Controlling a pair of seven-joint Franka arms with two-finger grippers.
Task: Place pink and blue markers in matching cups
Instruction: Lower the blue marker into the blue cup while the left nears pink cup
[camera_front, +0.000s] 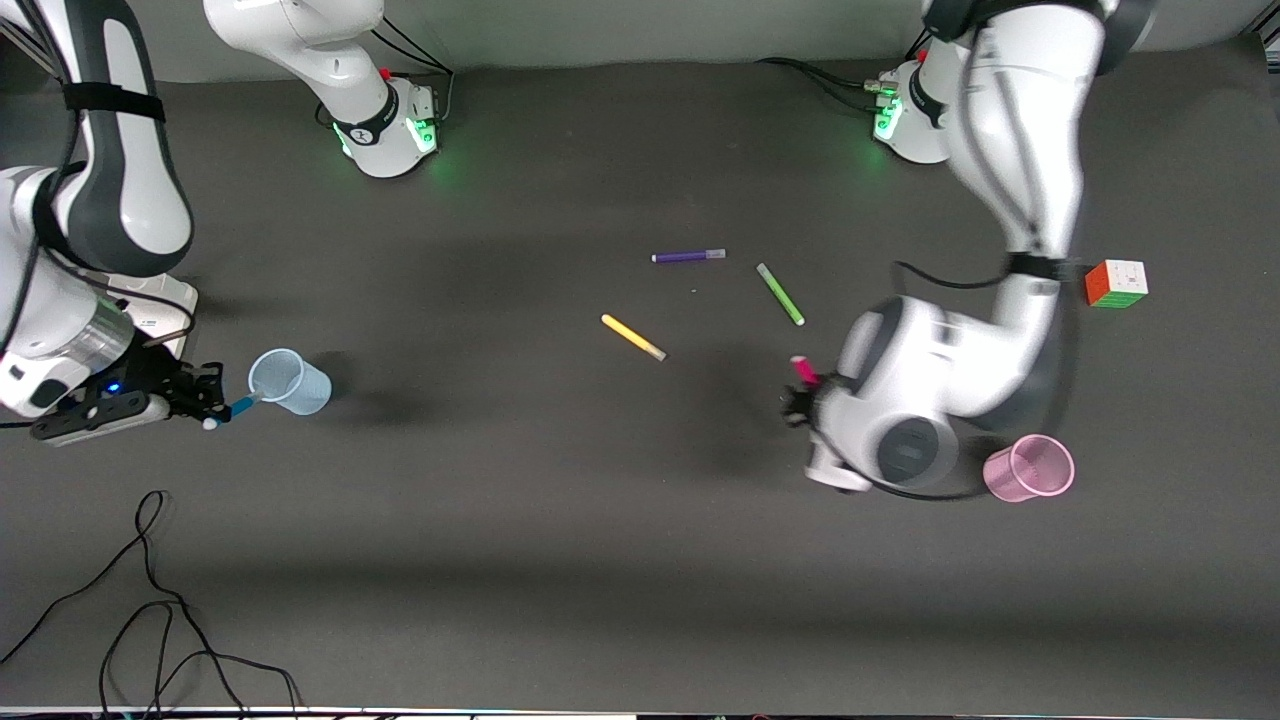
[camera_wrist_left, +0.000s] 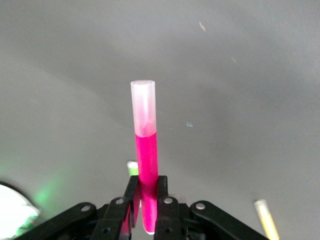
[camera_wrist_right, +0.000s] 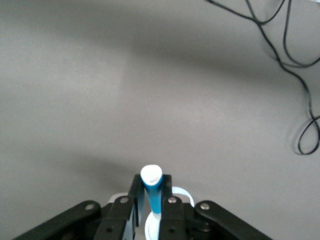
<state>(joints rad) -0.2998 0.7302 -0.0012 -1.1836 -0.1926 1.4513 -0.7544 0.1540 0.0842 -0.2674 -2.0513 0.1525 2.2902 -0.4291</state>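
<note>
The right gripper (camera_front: 213, 405) is pinching the blue marker (camera_front: 240, 406), pointing it at the blue cup (camera_front: 290, 381) just beside; the left gripper (camera_front: 803, 398) is gripping the pink marker (camera_front: 804, 369) away from the pink cup (camera_front: 1030, 468).

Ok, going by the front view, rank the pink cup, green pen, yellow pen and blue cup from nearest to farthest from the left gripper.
From the left gripper, which holds the pink marker:
1. Green pen, toward the robots' bases.
2. Yellow pen, toward the table's middle.
3. Pink cup, toward the left arm's end.
4. Blue cup, at the right arm's end, by the right gripper.
</note>
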